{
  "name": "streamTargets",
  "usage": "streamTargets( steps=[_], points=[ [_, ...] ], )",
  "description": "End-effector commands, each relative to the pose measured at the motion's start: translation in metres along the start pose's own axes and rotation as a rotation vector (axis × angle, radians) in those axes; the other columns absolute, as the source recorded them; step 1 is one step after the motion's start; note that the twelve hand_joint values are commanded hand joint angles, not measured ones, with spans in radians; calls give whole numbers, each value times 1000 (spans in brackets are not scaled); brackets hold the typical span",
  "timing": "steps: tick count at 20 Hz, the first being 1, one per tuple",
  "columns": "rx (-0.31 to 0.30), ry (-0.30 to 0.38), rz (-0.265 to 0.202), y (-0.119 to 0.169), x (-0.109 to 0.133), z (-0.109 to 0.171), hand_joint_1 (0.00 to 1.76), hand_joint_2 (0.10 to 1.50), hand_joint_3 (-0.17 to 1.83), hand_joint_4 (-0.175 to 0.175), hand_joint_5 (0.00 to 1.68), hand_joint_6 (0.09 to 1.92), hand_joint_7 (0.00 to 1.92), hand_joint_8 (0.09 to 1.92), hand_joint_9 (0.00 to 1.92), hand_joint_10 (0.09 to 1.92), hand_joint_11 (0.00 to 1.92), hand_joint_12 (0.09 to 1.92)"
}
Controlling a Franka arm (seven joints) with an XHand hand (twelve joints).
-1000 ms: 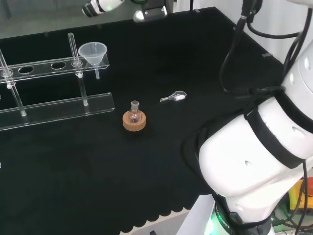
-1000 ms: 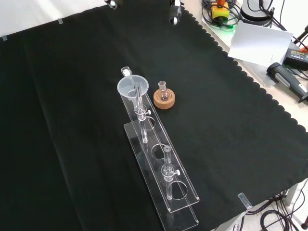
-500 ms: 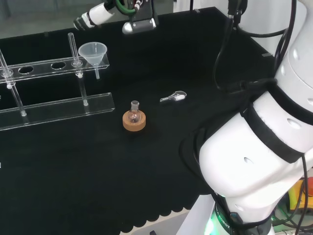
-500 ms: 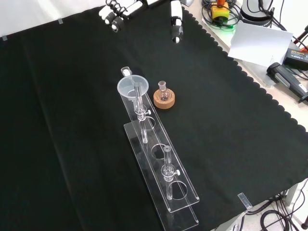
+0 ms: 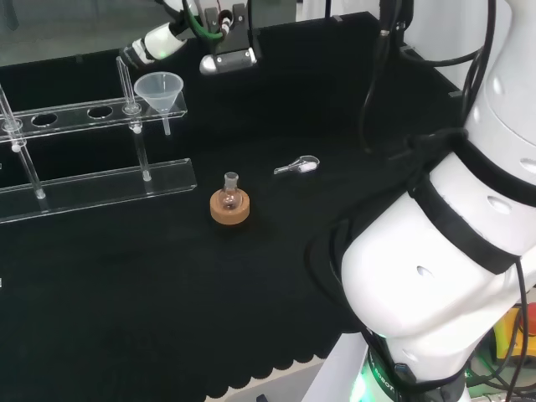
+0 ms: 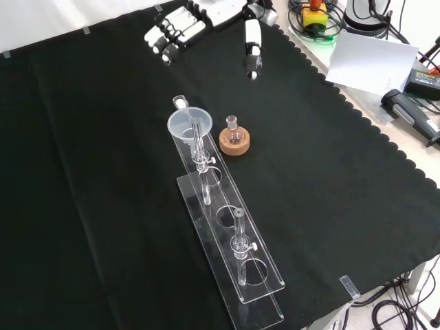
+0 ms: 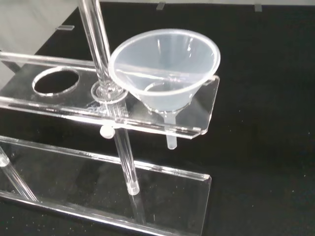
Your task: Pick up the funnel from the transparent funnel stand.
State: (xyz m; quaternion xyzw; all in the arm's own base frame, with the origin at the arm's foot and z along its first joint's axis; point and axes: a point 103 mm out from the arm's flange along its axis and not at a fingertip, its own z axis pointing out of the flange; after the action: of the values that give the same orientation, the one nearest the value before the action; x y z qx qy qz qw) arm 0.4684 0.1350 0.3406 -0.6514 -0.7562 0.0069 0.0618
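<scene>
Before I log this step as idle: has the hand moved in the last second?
Yes. In the front view the hand has come down from the top edge toward the funnel, which sits unmoved in its stand.

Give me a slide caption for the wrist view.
Clear funnel seated in the end hole of the transparent stand, seen close over black cloth.

One funnel [image 5: 160, 90], one clear funnel stand [image 5: 92, 180], one small flask [image 5: 230, 194] on one cork ring [image 5: 229, 210], one small scoop [image 5: 298, 167], one hand [image 6: 180, 26].
</scene>
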Motion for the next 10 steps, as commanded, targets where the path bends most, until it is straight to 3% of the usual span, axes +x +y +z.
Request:
streamTargets(
  steps=[1,10],
  points=[
    [21,-5,13,11,8,19,363,612,74,28,0,87,0,87,0,87,0,87],
    [66,-17,39,37,6,38,432,643,79,16,0,87,0,87,0,87,0,87]
  ],
)
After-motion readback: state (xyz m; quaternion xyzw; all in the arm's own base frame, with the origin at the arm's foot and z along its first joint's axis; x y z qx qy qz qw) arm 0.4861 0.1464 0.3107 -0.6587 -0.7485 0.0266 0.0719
